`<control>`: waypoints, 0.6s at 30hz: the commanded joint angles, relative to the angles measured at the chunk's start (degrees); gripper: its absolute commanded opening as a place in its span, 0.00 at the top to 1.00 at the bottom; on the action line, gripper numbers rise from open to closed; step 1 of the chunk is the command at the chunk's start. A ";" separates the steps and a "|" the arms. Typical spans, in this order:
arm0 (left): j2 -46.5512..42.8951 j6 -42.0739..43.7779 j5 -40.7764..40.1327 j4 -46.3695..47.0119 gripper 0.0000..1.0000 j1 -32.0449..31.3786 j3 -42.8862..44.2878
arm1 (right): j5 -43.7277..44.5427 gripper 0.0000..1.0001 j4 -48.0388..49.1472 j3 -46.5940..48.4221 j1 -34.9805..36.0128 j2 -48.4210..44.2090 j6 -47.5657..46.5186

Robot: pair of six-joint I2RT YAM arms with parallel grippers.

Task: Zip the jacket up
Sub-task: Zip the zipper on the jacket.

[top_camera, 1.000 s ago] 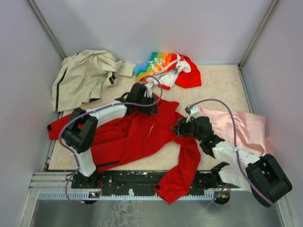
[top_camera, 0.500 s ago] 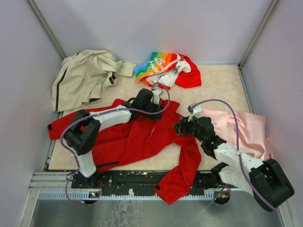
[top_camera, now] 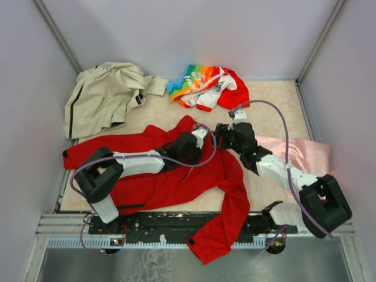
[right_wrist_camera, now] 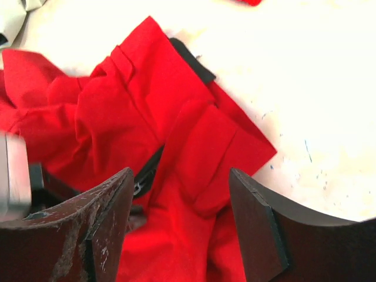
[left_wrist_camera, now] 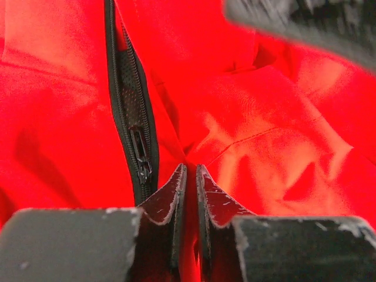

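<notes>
As the overhead camera shows it, the jacket [top_camera: 158, 182] lies crumpled across the near half of the table [top_camera: 273, 103]. One sleeve reaches the left wall and another trails over the near edge between the arm bases. The left gripper [top_camera: 198, 143] is down on the red cloth near the garment's far edge, and the right gripper [top_camera: 222, 136] sits just beside it, to the right. A beige jacket [top_camera: 103, 94] occupies the far left corner and a rainbow-printed garment [top_camera: 202, 82] the far middle. A pink cloth [top_camera: 302, 155] lies under the right arm.

Left wrist view: the fingers [left_wrist_camera: 167, 202] are almost together, pinching a thin fold of red fabric that puckers at their tips. A dark zipper [left_wrist_camera: 126, 88] runs down from the top edge just left of them, parted enough to show black mesh. Its pull [left_wrist_camera: 143, 161] hangs just beside the left finger. A blurred dark shape crosses the top right corner.

Right wrist view: the fingers [right_wrist_camera: 108, 220] stand wide apart with nothing between the pads, above a folded corner of the red garment resting on pale tabletop. A black edge strip [right_wrist_camera: 191, 59] shows at the far side of that fold.
</notes>
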 commanded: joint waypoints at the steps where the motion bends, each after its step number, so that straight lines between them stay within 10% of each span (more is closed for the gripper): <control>1: -1.14 1.90 -8.35 8.28 0.85 -2.02 -4.81 | 1.74 0.34 -2.82 7.48 -1.21 6.41 5.76; 18: 9.22 11.70 -28.35 12.45 0.86 -13.81 -1.84 | 0.21 0.35 -4.48 16.69 -1.28 25.13 10.00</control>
